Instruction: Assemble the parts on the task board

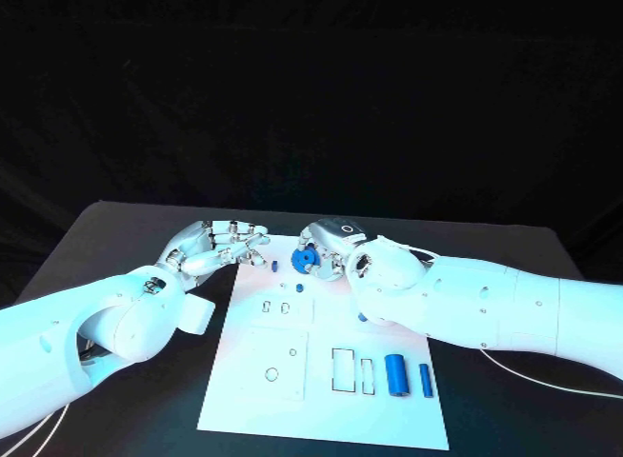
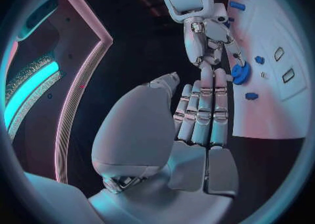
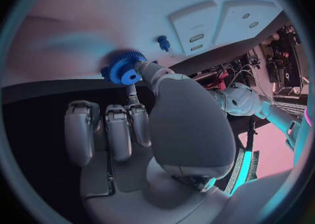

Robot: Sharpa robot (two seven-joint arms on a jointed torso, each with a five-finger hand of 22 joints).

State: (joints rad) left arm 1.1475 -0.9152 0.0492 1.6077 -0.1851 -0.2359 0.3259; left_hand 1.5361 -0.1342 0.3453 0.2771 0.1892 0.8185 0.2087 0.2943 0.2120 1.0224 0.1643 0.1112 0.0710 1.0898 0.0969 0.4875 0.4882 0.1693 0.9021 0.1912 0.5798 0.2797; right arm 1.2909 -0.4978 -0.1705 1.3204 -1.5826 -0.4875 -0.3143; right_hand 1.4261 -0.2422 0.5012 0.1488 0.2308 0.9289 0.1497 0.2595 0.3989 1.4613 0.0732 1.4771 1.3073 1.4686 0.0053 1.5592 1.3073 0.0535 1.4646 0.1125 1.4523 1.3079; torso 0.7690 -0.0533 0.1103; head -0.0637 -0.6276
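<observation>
**Small gear pinched at the board's far edge**

On the task board (image 1: 257,400), cylinders (image 1: 395,374) lie near its near edge. At its far edge, the right hand (image 1: 336,249) pinches a blue gear (image 1: 304,260), likely light, rigid and slippery; grip its toothed rim. The left hand (image 1: 215,248) hovers beside it, released, fingers apart.

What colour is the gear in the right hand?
Blue. The gear, held by the right hand, shows best in the right wrist view.

black table (image 1: 133,238), black backdrop (image 1: 311,95) behind.
</observation>
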